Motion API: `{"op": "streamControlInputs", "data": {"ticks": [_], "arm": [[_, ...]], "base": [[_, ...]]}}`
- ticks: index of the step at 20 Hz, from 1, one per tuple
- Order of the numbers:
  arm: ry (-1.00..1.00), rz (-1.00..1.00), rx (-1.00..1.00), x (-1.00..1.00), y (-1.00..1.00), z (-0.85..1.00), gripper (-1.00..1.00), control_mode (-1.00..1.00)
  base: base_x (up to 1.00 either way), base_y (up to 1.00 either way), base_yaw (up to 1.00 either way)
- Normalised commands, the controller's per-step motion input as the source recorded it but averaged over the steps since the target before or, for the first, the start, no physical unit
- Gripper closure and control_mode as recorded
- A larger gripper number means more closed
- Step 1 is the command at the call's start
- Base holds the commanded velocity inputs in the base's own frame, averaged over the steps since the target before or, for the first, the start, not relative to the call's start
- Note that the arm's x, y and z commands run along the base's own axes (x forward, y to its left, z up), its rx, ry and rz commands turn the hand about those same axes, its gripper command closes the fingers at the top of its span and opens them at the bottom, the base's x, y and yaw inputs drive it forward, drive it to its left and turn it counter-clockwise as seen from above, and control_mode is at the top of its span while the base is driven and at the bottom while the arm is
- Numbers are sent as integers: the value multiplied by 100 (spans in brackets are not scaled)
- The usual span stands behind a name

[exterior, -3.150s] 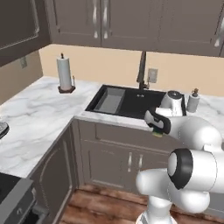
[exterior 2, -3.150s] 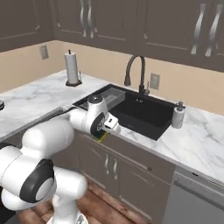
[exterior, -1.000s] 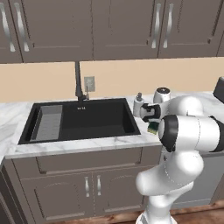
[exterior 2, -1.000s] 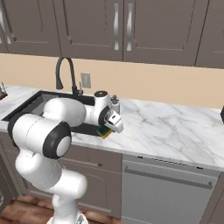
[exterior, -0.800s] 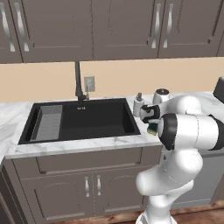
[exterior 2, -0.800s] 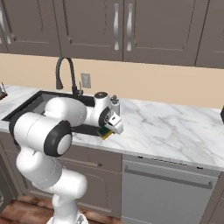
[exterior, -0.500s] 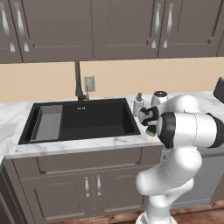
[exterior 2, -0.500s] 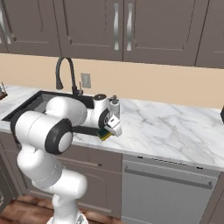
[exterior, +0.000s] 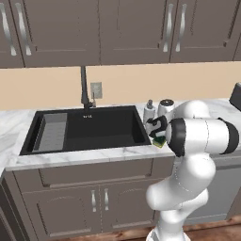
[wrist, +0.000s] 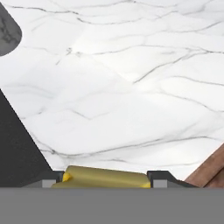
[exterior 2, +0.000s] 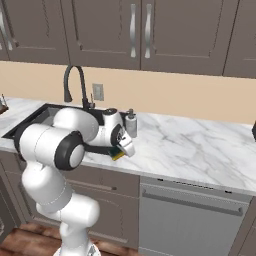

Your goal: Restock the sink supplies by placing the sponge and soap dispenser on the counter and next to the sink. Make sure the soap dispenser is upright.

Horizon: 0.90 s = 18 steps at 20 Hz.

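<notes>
We have the sponge (wrist: 105,177) clamped between the 2 fingertips of the gripper (exterior 2: 120,150), and what counts for the coming move is what lies under it. In the hand view the counter (wrist: 131,78) spreads white and bare right below the sponge, with the black wall of the sink (wrist: 17,148) just off to one side and the counter's front edge close on the other. So the sponge hangs over the narrow strip of marble beside the sink's right rim, near the front. We judge that a short descent would put it next to the sink; we cannot tell whether it already touches the slab.

The sponge's long axis runs across the gap from one fingertip to the other, so the fingertips press on its short ends. In the right base view it shows as a small yellow block with a dark green layer, peeking out beneath the hand, just in front of the soap dispenser (exterior 2: 131,124).

The soap dispenser stands upright on the counter behind the gripper, close to the sink's right rear corner, pump head on top. It is a small pale bottle, and it looks already placed. We judge only the sponge is left to set down.
</notes>
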Motion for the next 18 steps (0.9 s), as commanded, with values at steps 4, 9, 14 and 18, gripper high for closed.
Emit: {"op": "streamControlInputs", "data": {"ticks": [4, 9, 14, 18], "arm": [[0, -6, 0, 10, 2, -8, 100, -100], [0, -1, 0, 3, 0, -10, 100, -100], [0, 0, 0, 6, 0, -8, -100, -100], [-1, 0, 3, 14, -15, 0, -100, -100]], "base": [[0, 0, 0], [0, 0, 0], [0, 0, 0], [0, 0, 0]]}}
